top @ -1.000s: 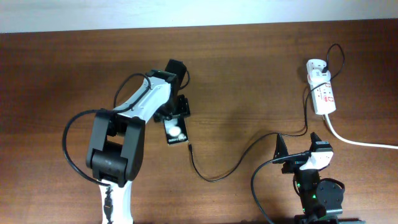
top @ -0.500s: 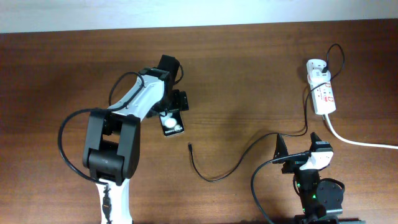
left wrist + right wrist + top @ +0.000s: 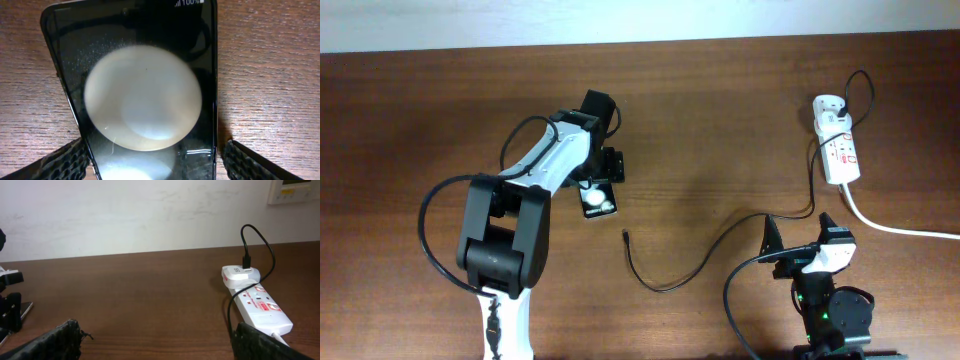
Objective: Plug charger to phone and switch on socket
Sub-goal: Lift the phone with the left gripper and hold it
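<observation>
Two arms are sharing the bench (image 3: 720, 120): stretched forward, the left end effector (image 3: 600, 182) is straddling the phone (image 3: 598, 203) (screen up, mid-bench) with fingers released; the right end effector (image 3: 160, 340) is hanging folded back, spread and empty.

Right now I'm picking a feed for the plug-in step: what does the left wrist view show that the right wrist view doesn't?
Only left wrist: the phone screen close up, a 100% reading at its top edge, flanked by the fingers of the left gripper. Only right wrist: the socket with its white adapter and the charger cable looping from it. Both: the brown wooden table.
</observation>
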